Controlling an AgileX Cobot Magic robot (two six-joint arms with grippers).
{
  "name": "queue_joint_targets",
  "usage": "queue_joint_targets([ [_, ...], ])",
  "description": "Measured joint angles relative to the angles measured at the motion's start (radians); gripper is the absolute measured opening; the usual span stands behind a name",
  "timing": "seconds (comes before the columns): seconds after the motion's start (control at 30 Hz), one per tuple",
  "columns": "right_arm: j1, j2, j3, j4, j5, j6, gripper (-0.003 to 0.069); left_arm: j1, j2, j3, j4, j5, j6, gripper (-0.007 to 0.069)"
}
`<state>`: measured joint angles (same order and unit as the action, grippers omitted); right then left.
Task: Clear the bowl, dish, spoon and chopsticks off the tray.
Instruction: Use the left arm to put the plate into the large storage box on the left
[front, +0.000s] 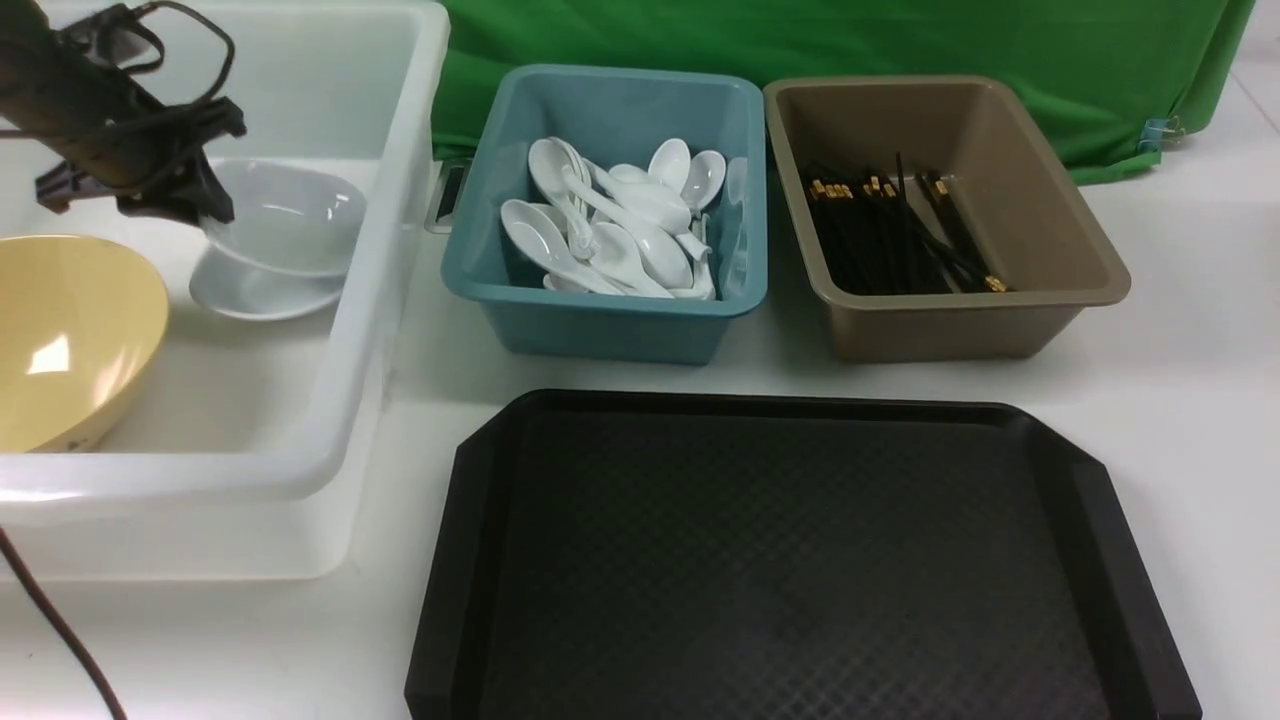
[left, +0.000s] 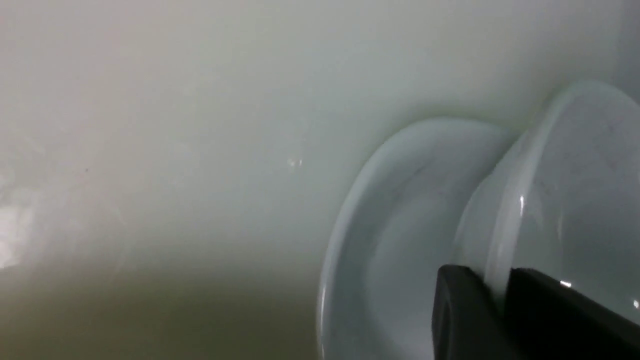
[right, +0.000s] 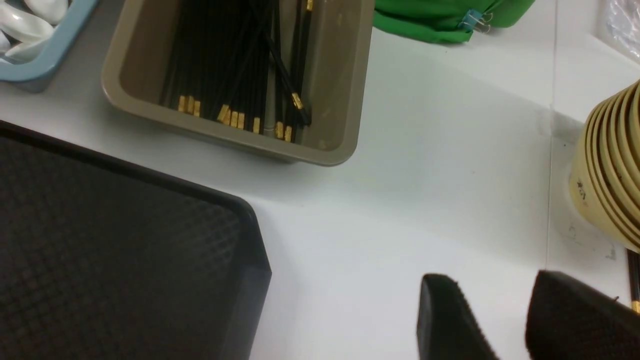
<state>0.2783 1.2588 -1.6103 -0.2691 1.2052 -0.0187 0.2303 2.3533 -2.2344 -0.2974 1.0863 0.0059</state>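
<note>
My left gripper (front: 215, 205) hangs inside the white bin (front: 390, 250), shut on the rim of a small pale dish (front: 285, 215) that tilts over a second dish (front: 250, 295). In the left wrist view the black fingers (left: 460, 300) pinch that dish (left: 575, 190) above the lower one (left: 400, 225). The yellow bowl (front: 70, 330) leans in the same bin. White spoons (front: 610, 225) fill the teal bin and black chopsticks (front: 890, 235) the brown bin. The black tray (front: 780, 560) shows nothing on it. My right gripper (right: 492, 285) is open over the white table beside the tray (right: 100, 240).
The teal bin (front: 600, 320) and brown bin (front: 950, 320) stand behind the tray, with green cloth (front: 800, 40) at the back. A stack of yellow bowls (right: 615, 165) stands on the table near my right gripper. A cable (front: 60, 630) runs along the left front.
</note>
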Motion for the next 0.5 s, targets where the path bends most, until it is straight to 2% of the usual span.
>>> queue_joint_targets([
  [0.1,0.000,0.000,0.000,0.000,0.004,0.001,0.0239,0.000,-0.006,0.000,0.020,0.009,-0.006,0.0241],
  [0.13,0.000,0.000,0.000,0.000,0.009,0.001,0.0239,0.000,-0.017,0.000,0.046,0.013,-0.006,0.0300],
  [0.27,0.000,0.000,0.000,0.000,0.011,0.001,0.0239,0.000,-0.090,0.000,0.126,0.014,-0.006,0.0375],
  [0.37,0.000,0.000,0.000,0.001,0.011,0.001,0.0239,0.000,-0.144,0.000,0.155,0.022,-0.018,0.0382],
  [0.43,0.000,-0.001,0.000,0.001,0.012,0.001,0.0239,0.000,-0.203,0.000,0.149,0.046,-0.025,0.0360],
  [0.5,0.000,-0.014,0.000,0.001,-0.002,0.007,0.0231,-0.012,-0.293,0.000,0.082,0.103,0.014,0.0239],
])
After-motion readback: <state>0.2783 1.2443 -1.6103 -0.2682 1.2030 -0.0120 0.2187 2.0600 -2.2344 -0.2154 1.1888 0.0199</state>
